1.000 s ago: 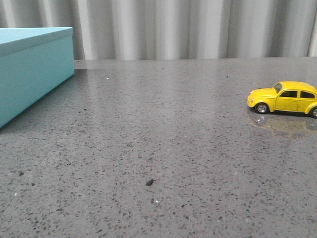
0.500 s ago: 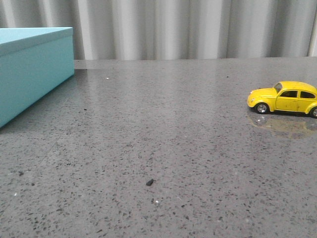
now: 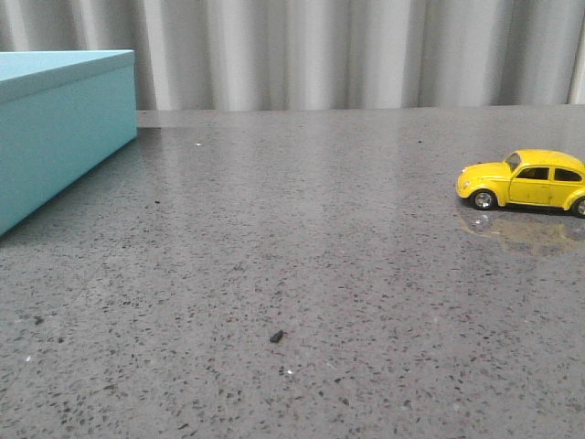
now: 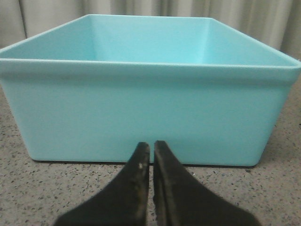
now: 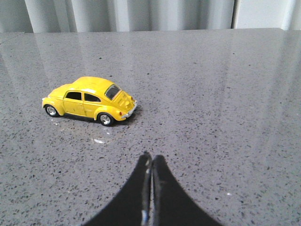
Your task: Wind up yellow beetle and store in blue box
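Nothing moved — yellow beetle (image 3: 524, 179), blue box (image 3: 57, 123) apart

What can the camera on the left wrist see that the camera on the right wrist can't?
Only the left wrist view shows the blue box: it is open on top, nothing can be seen inside it, and it stands just beyond the shut left hand.

Only the right wrist view shows the yellow beetle, standing on its wheels, apart from the shut right hand.

Both show the speckled grey table, the pale curtain behind it, and a dark hand holding nothing.
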